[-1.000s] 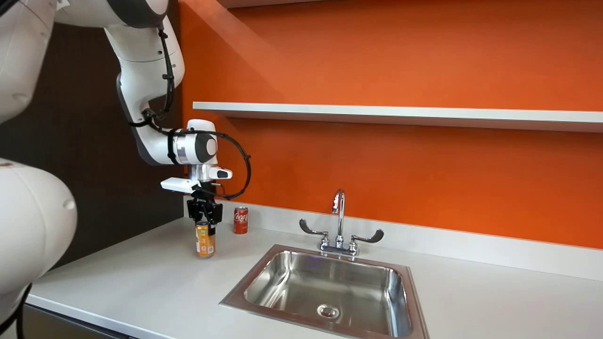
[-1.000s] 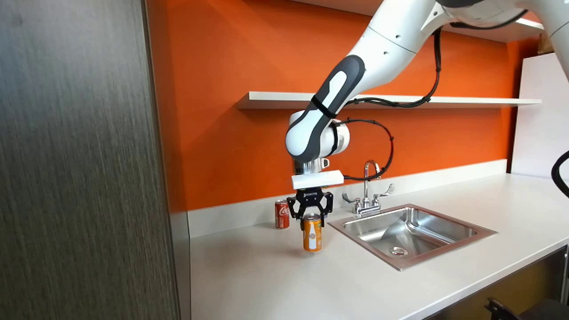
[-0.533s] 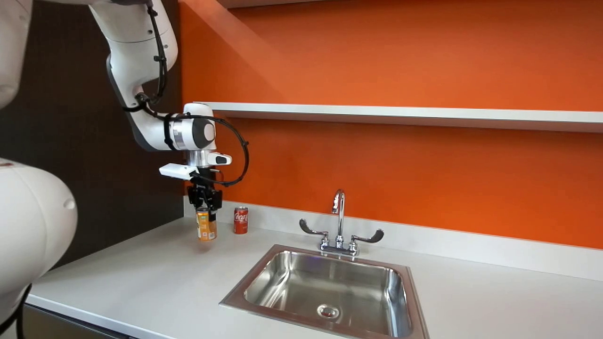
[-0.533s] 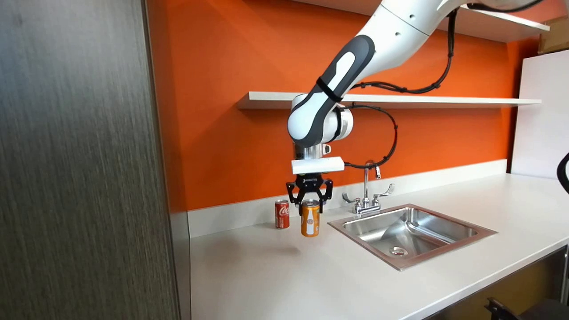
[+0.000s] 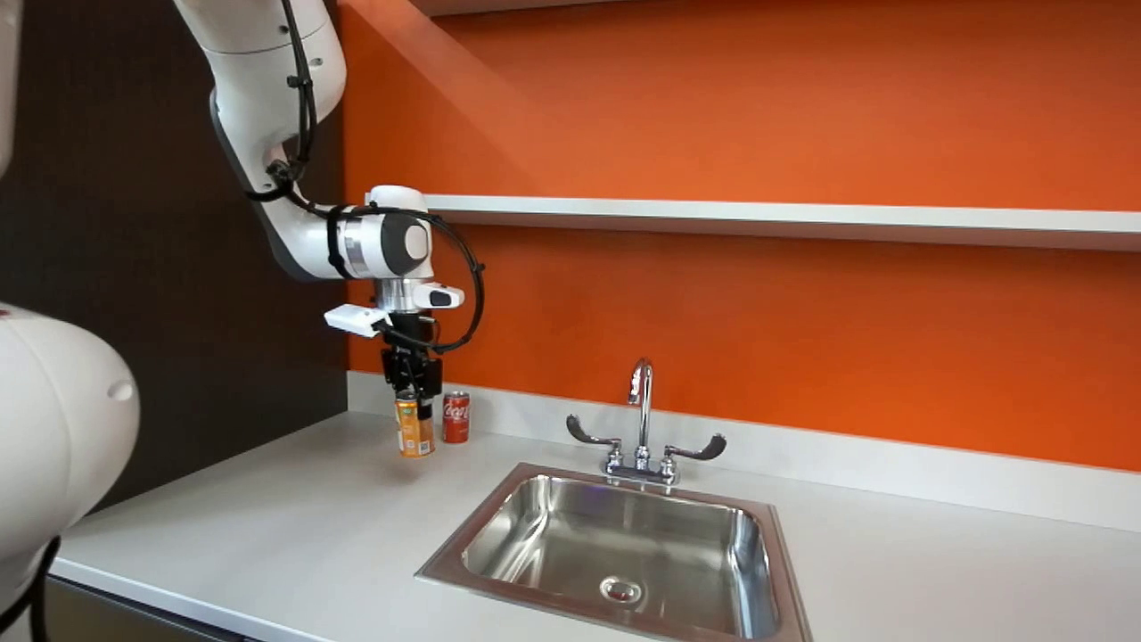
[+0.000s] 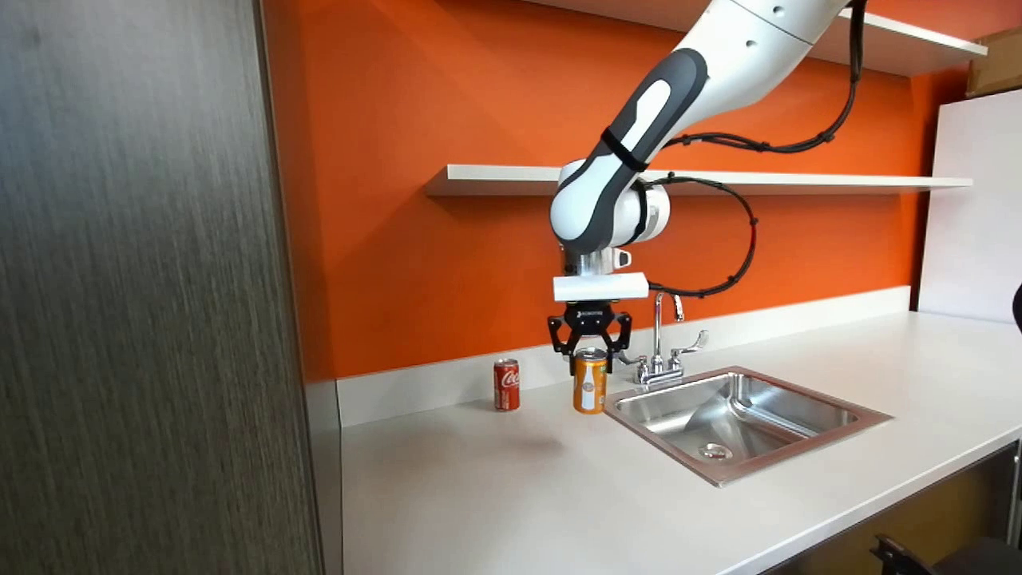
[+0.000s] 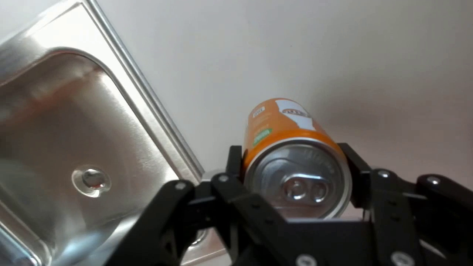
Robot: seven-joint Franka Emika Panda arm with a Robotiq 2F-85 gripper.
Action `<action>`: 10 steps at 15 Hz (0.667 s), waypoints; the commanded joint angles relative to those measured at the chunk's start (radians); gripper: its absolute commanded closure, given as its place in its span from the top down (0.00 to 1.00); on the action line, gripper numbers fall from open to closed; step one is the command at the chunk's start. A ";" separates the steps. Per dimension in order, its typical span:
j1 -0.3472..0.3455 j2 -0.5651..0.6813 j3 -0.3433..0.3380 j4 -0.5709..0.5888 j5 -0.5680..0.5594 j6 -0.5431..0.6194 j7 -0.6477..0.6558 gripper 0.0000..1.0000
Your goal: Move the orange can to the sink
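1. Wrist view gives a close look at the tab and lid of the orange can, with the sink and its drain towards nine o'clock.
2. Pinched between the fingers of the gripper at nine and three o'clock, that can hangs upright above the counter, outside the sink.
3. In an exterior view, a red can, unseen from the wrist, stands near it at nine o'clock; the faucet rises at two o'clock.
4. There too, the orange can covers a corner of the sink's rim, and a cardboard box, shown only there, sits high up at two o'clock.
5. Compared with half a second ago, the orange can is farther towards three o'clock in both exterior views; the red can keeps its spot.
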 commanded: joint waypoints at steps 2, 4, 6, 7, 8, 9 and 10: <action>-0.074 -0.090 -0.025 -0.122 0.024 0.061 0.046 0.39; -0.100 -0.114 -0.040 -0.166 0.029 0.087 0.056 0.39; -0.125 -0.142 -0.054 -0.211 0.032 0.114 0.074 0.39; -0.138 -0.154 -0.058 -0.233 0.039 0.128 0.082 0.39; -0.149 -0.170 -0.063 -0.259 0.044 0.144 0.090 0.39; -0.160 -0.181 -0.065 -0.279 0.053 0.159 0.094 0.39; -0.171 -0.196 -0.069 -0.302 0.056 0.171 0.102 0.39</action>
